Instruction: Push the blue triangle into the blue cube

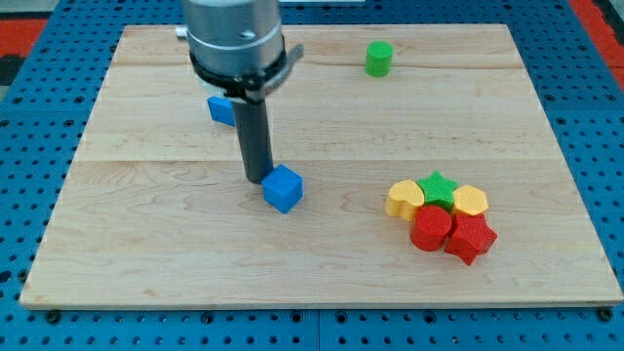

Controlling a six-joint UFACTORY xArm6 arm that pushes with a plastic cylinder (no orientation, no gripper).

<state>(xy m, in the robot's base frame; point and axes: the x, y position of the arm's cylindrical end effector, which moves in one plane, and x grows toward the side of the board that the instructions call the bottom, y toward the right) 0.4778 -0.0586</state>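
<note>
wooden surface, no gripper to report. my tip touches the blue cube; the blue triangle sits behind it. any push now risks shoving the cube away.

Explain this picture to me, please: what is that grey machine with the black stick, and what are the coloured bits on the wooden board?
That is a robot arm. It has no hand, only a dark rod; my tip slides on the wooden board and nudges blocks. One camera looks down at the board. My tip sits right beside the blue cube, on its left. The blue triangle lies farther up, partly hidden behind the arm. A green cylinder stands near the top. At the right huddle two yellow, two red blocks and a green star. Nothing is held.
</note>
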